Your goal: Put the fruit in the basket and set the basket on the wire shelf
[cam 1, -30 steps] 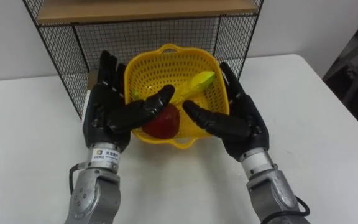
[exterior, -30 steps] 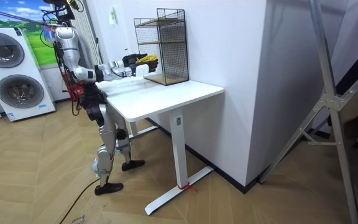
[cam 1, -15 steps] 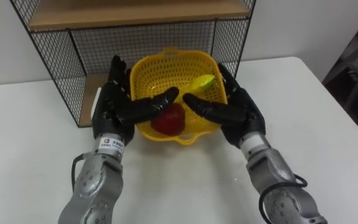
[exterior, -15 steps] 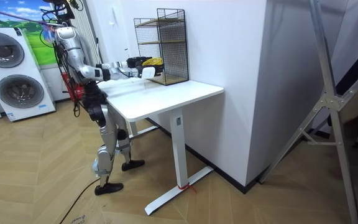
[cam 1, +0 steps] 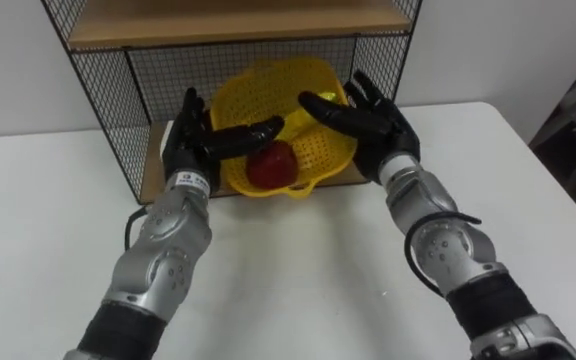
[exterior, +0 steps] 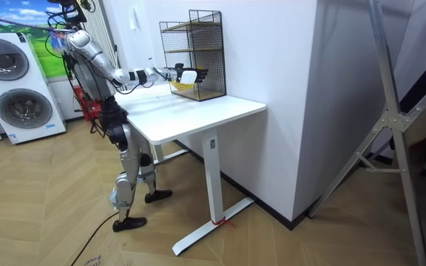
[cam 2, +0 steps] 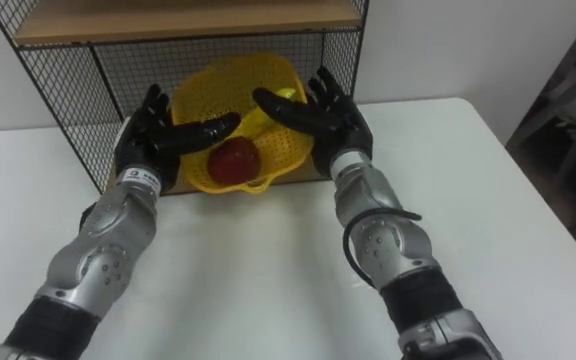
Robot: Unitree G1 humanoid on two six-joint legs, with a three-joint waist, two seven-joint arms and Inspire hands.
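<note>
So I've got the yellow basket (cam 1: 313,150) dead ahead at 12 o'clock, squeezed between both palms in the mouth of the wire shelf's (cam 1: 98,70) lower tier. My left hand (cam 1: 196,148) sits on its 9 o'clock side and my right hand (cam 1: 373,120) on its 3 o'clock side. Both are spread wide, with straight fingers flat against the mesh and thumbs reaching in over the rim. The basket is tipped toward me, and its near rim hangs past the front edge of the wooden base board (cam 1: 153,165). I can't tell if the bottom touches the board.

The red apple (cam 1: 271,165) sits at 6 o'clock inside, and a yellow-green fruit (cam 2: 286,93) peeks out behind my right thumb.

The room view adds what my eyes miss. I'm standing at the end of the white table (exterior: 198,111) with my arms stretched out, the shelf has three boards, and there are washing machines (exterior: 13,89) behind me.
</note>
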